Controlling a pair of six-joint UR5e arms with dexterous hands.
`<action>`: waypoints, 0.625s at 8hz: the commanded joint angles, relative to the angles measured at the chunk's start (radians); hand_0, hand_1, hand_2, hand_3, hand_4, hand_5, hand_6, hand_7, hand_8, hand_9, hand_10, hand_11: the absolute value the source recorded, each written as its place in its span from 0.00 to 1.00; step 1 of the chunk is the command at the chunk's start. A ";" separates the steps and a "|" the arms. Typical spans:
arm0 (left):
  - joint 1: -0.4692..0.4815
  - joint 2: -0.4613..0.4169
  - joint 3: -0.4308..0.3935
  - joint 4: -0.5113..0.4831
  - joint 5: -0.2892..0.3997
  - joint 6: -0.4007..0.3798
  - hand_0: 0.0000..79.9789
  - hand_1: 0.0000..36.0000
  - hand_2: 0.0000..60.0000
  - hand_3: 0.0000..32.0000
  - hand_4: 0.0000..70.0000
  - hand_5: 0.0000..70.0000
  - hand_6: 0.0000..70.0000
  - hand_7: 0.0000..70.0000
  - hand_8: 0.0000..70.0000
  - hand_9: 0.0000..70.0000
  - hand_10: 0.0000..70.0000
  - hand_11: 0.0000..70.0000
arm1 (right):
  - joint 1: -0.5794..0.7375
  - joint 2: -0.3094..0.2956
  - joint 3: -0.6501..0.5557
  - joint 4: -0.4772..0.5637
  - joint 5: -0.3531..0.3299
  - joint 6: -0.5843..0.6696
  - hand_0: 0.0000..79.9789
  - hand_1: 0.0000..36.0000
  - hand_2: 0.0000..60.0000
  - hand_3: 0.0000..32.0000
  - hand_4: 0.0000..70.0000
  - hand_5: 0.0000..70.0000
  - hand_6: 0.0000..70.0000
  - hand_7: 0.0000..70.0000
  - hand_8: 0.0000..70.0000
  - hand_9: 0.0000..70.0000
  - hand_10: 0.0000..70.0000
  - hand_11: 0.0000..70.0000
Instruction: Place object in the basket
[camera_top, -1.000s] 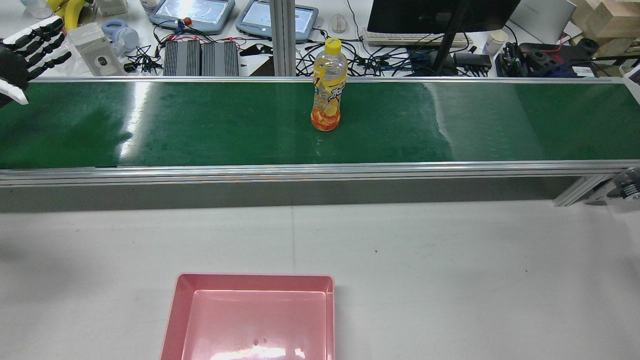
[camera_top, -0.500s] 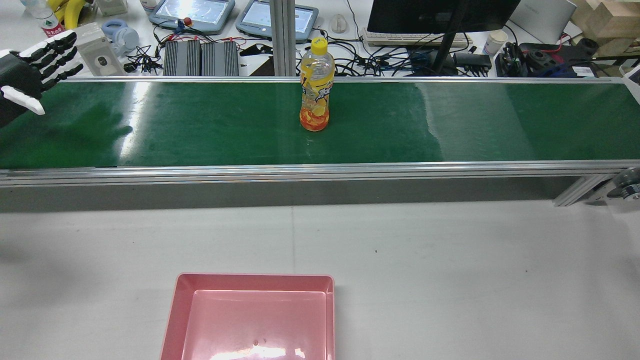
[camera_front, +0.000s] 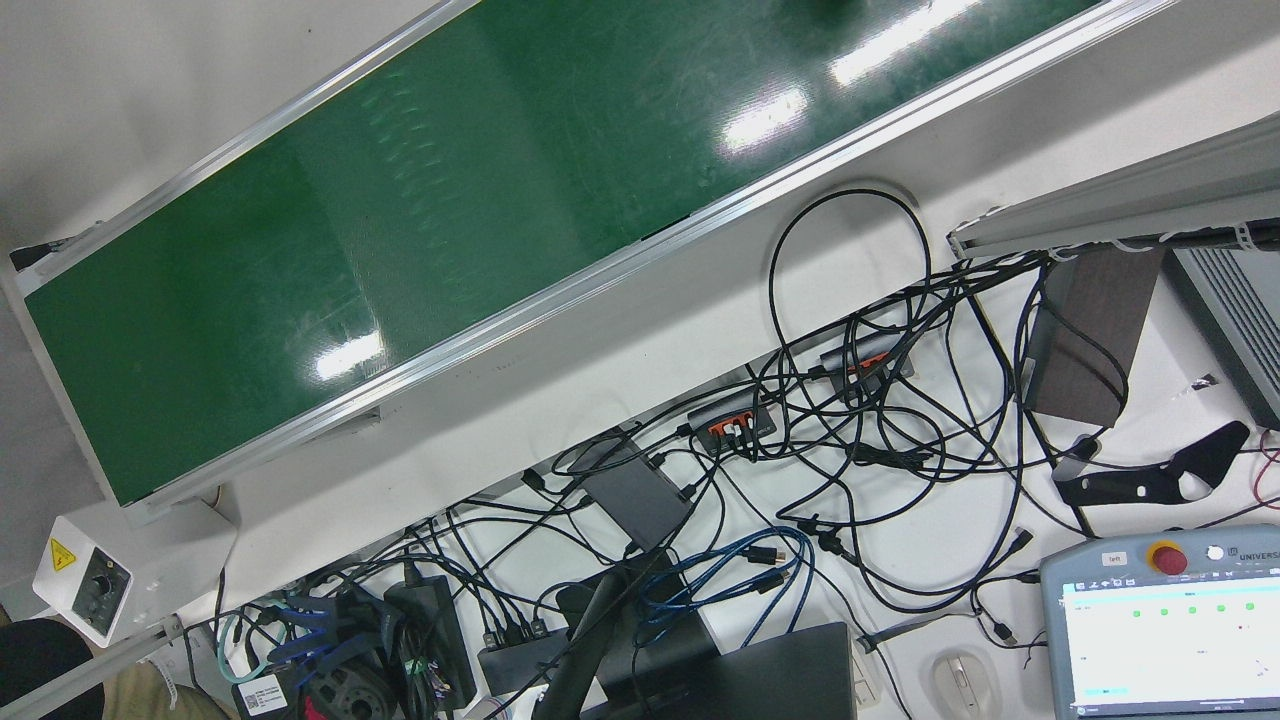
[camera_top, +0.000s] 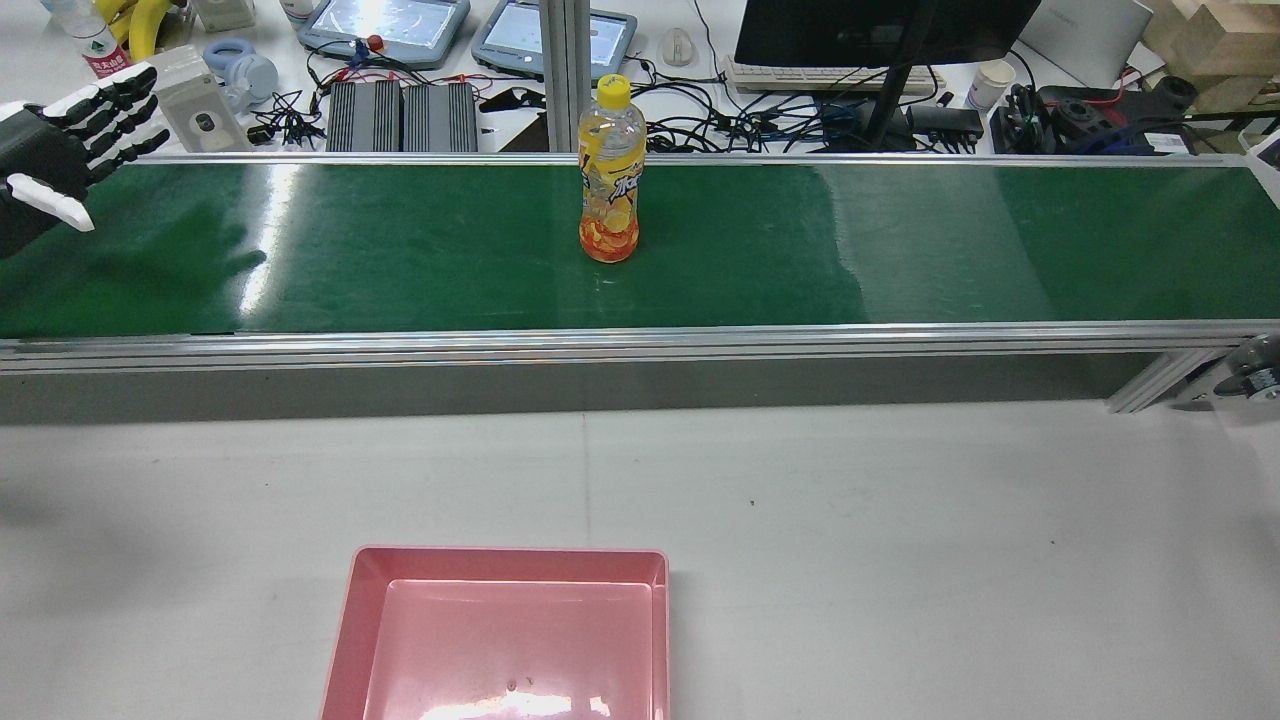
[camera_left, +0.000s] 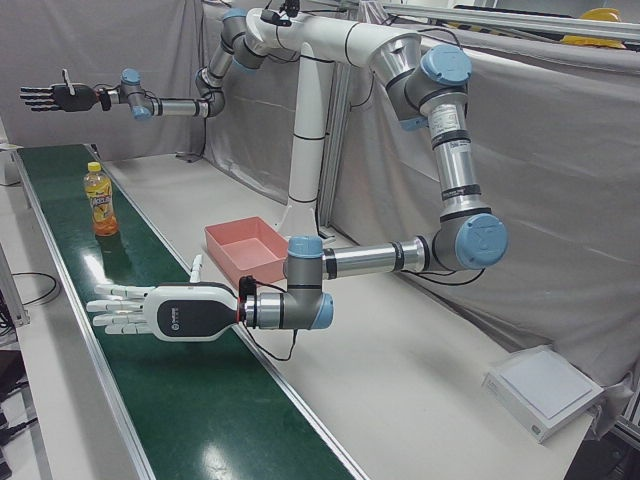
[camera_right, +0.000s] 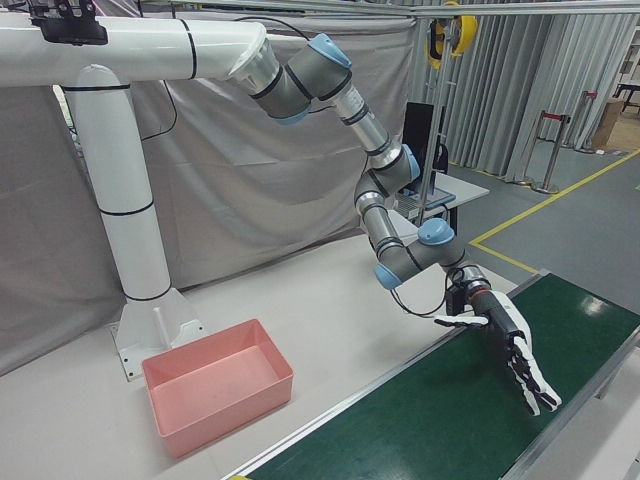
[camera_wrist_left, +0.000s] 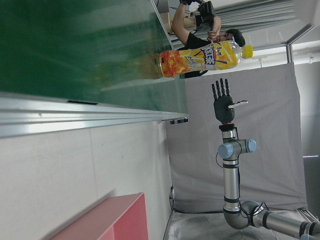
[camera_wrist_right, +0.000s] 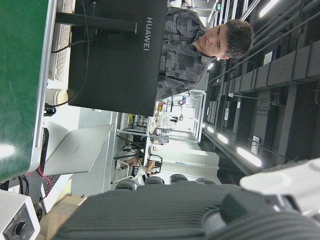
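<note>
A clear bottle of orange drink with a yellow cap stands upright on the green conveyor belt. It also shows in the left-front view and the left hand view. The pink basket sits empty on the white table, nearer the robot. My left hand is open and empty, held flat low over the belt's left end, well apart from the bottle; it also shows in the left-front view. My right hand is open and raised high beyond the bottle.
Beyond the belt's far rail lie cables, teach pendants, a monitor and other desk clutter. The belt's aluminium rail runs between belt and table. The front view shows a bare stretch of belt and tangled cables.
The bottle has travelled left along the belt, toward my left hand. My left hand shifted slightly right and down a second ago, then held still.
</note>
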 joint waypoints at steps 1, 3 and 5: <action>-0.005 0.005 0.001 -0.009 0.001 -0.026 0.68 0.20 0.00 0.07 0.10 0.10 0.00 0.00 0.00 0.00 0.06 0.11 | 0.000 0.000 -0.002 0.001 0.000 -0.001 0.00 0.00 0.00 0.00 0.00 0.00 0.00 0.00 0.00 0.00 0.00 0.00; -0.005 0.004 -0.001 -0.012 0.001 -0.028 0.69 0.21 0.00 0.07 0.10 0.10 0.00 0.00 0.00 0.00 0.06 0.11 | 0.000 0.000 -0.004 0.001 0.000 -0.001 0.00 0.00 0.00 0.00 0.00 0.00 0.00 0.00 0.00 0.00 0.00 0.00; -0.002 0.004 -0.001 -0.021 -0.001 -0.020 0.68 0.20 0.00 0.11 0.09 0.09 0.00 0.00 0.00 0.00 0.07 0.13 | 0.000 -0.001 -0.002 0.001 0.000 -0.001 0.00 0.00 0.00 0.00 0.00 0.00 0.00 0.00 0.00 0.00 0.00 0.00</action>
